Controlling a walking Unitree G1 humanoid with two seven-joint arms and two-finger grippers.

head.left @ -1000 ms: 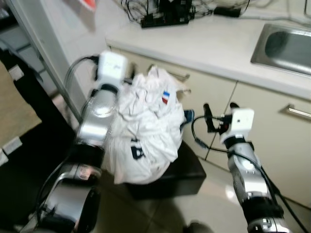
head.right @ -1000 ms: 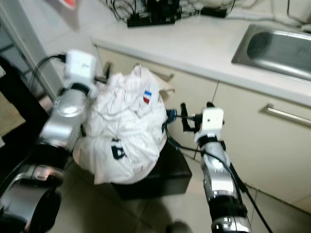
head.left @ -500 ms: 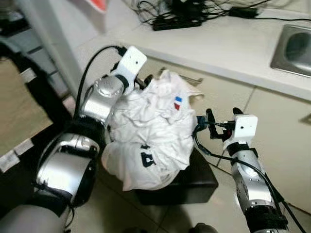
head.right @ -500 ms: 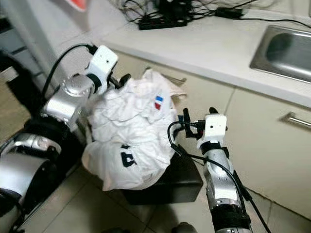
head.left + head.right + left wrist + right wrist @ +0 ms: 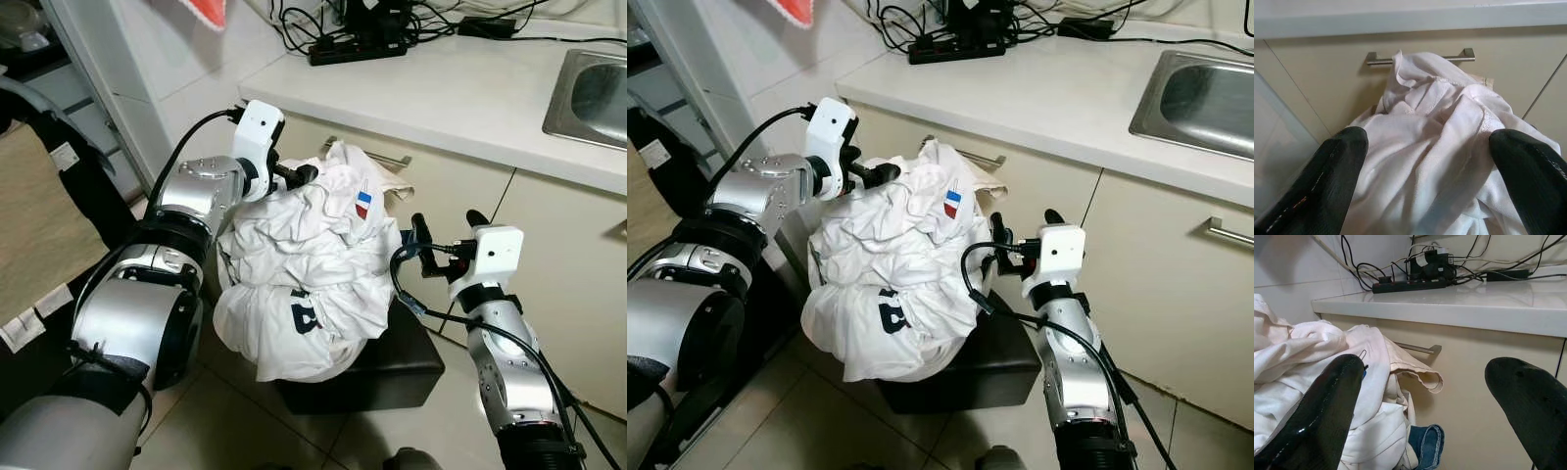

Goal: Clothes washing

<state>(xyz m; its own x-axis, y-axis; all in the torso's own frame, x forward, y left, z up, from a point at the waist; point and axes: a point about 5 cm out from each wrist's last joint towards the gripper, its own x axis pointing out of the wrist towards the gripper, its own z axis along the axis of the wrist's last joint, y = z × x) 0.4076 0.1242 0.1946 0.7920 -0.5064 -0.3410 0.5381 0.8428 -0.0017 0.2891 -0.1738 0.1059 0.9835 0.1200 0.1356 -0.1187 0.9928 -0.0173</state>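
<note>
A heap of white clothes point(image 5: 313, 264) with a red-and-blue patch sits on a black stool point(image 5: 392, 362) on the floor in front of the kitchen cupboards. My left gripper point(image 5: 299, 176) is open at the heap's upper left. In the left wrist view its fingers point(image 5: 1337, 161) stand wide apart with white cloth point(image 5: 1440, 127) lying between them. My right gripper point(image 5: 446, 223) is open just right of the heap, level with its upper part and apart from the cloth. A blue garment point(image 5: 1425, 440) pokes out low on the heap's right side.
A white countertop point(image 5: 460, 88) runs behind, with a power strip and cables point(image 5: 358, 49) and a steel sink point(image 5: 588, 93). Cupboard doors with bar handles point(image 5: 1229, 233) stand right behind the stool. A dark frame point(image 5: 88, 186) stands to the left; tiled floor point(image 5: 235, 421) lies in front.
The camera has shifted. My left arm has swung from the heap's left flank toward its top, the fingers now pointing onto the cloth. The right gripper has stayed beside the heap.
</note>
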